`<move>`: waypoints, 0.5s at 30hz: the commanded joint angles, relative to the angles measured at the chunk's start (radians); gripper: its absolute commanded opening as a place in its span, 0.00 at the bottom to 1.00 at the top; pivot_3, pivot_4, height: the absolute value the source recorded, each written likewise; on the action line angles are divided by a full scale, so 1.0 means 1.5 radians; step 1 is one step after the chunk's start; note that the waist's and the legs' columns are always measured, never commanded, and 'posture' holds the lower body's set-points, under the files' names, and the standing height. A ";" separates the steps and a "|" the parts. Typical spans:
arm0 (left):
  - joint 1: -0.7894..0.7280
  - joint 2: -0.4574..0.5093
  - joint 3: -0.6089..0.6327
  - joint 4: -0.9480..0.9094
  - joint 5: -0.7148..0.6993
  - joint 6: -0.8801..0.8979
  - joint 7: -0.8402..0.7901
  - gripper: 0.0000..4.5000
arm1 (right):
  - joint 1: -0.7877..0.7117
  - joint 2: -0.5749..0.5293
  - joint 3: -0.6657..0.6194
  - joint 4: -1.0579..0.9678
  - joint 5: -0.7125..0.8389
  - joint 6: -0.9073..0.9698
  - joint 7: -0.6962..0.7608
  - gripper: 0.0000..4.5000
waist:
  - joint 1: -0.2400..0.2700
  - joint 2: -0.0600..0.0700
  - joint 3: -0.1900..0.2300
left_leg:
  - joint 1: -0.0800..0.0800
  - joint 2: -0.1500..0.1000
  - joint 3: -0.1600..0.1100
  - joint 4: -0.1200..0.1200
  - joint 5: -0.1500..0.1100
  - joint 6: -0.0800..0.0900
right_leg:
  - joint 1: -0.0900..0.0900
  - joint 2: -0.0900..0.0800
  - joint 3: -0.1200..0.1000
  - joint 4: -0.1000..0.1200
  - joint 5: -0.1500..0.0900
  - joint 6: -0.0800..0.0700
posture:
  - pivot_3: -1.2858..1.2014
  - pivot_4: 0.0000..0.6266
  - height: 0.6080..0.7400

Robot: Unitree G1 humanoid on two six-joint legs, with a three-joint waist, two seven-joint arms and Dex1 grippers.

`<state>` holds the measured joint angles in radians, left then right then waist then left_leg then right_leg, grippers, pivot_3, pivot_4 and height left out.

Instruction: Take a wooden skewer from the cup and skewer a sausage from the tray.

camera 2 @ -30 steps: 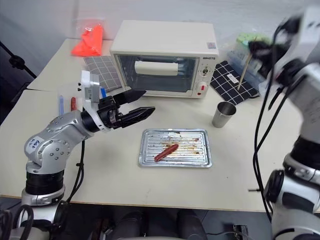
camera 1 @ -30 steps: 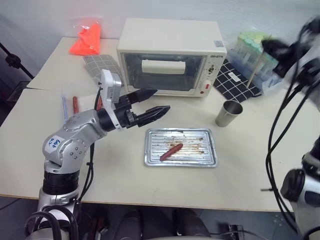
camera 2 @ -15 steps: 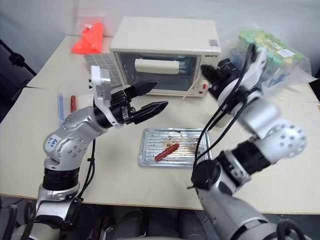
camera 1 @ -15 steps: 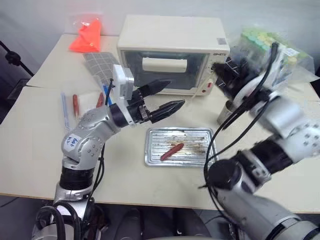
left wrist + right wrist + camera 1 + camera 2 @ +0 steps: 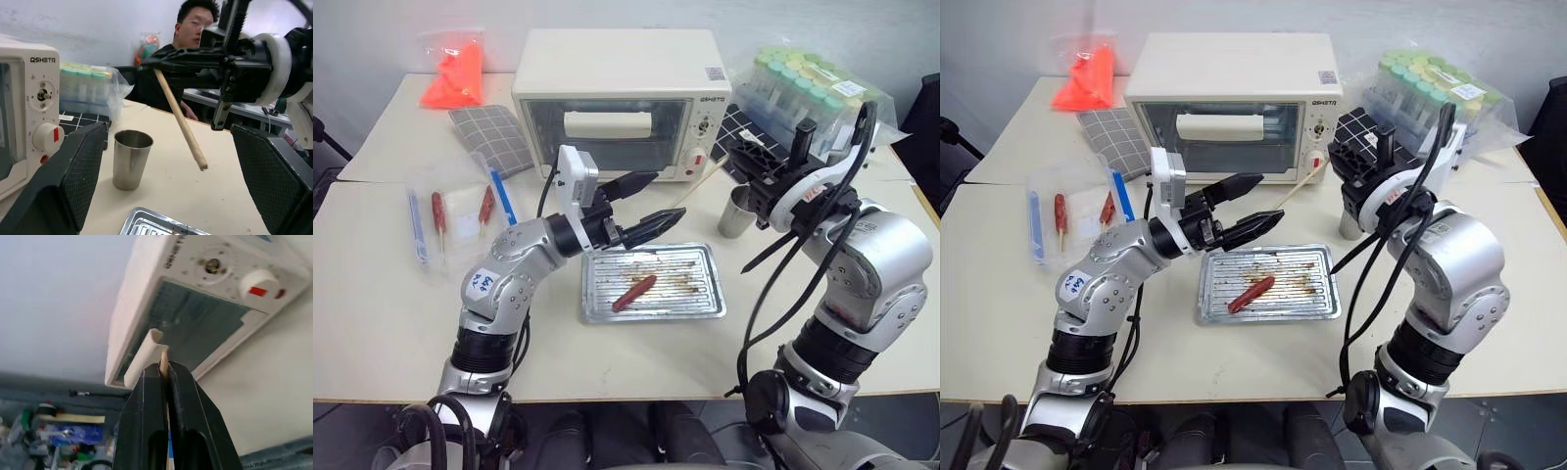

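Skewer (image 5: 181, 120) pinched in right pincer (image 5: 165, 369); left pincer (image 5: 644, 201) gapes beside it.

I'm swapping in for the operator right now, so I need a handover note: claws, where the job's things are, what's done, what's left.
Right claw: shut on the wooden skewer, held in the air in front of the toaster oven, beside the cup.
Left claw: open, empty, above the tray's far edge.
The sausage lies bare in the tray.
Done: skewer taken from the cup.
Left: push the skewer into the sausage.
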<state>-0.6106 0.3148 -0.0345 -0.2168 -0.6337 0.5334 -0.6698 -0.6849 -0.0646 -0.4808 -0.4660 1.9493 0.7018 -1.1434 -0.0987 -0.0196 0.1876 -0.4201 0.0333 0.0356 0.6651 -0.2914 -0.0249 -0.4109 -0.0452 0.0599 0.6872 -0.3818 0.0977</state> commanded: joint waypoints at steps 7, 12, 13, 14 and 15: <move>-0.005 0.027 0.010 -0.027 -0.002 0.005 -0.020 0.95 | 0.051 -0.053 0.096 -0.040 0.015 -0.109 0.030 0.01 | 0.005 0.000 0.000 | 0.000 0.000 0.000 0.000 0.000 0.000 | 0.000 0.000 0.000 0.000 0.000 0.000 | 0.52 0.24 1.00; -0.033 -0.021 -0.008 -0.003 -0.011 0.029 -0.002 0.95 | 0.044 -0.062 0.126 -0.039 0.015 -0.146 0.055 0.01 | 0.011 0.000 0.000 | 0.000 0.000 0.000 0.000 0.000 0.000 | 0.000 0.000 0.000 -0.001 0.000 0.000 | 0.52 0.24 1.00; -0.035 -0.033 -0.008 -0.002 -0.015 0.039 0.008 0.95 | 0.043 -0.065 0.132 -0.039 0.015 -0.151 0.060 0.01 | 0.012 0.000 0.000 | 0.000 0.000 0.000 0.000 0.000 0.000 | 0.000 -0.001 0.000 -0.001 0.000 0.000 | 0.52 0.24 1.00; -0.036 -0.043 -0.007 -0.003 -0.017 0.046 0.016 0.95 | 0.043 -0.068 0.136 -0.040 0.015 -0.156 0.065 0.01 | 0.012 0.000 0.000 | 0.000 0.000 0.000 0.000 0.000 0.000 | 0.000 -0.001 0.000 -0.001 0.000 0.000 | 0.52 0.24 1.00; -0.035 -0.049 -0.007 -0.005 -0.017 0.050 0.021 0.95 | 0.044 -0.071 0.140 -0.040 0.015 -0.160 0.068 0.01 | 0.012 0.000 0.000 | 0.000 0.000 0.000 0.000 0.000 0.000 | 0.000 -0.001 0.000 -0.001 0.000 0.000 | 0.52 0.24 1.00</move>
<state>-0.6537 0.2498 -0.0429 -0.2090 -0.6409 0.5991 -0.6545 -0.6061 -0.1531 -0.2737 -0.4825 1.9536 0.4936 -1.0691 -0.0807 -0.0196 0.1876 -0.4206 0.0326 0.0351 0.6656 -0.2915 -0.0248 -0.4101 -0.0464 0.0595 0.6854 -0.3817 0.0979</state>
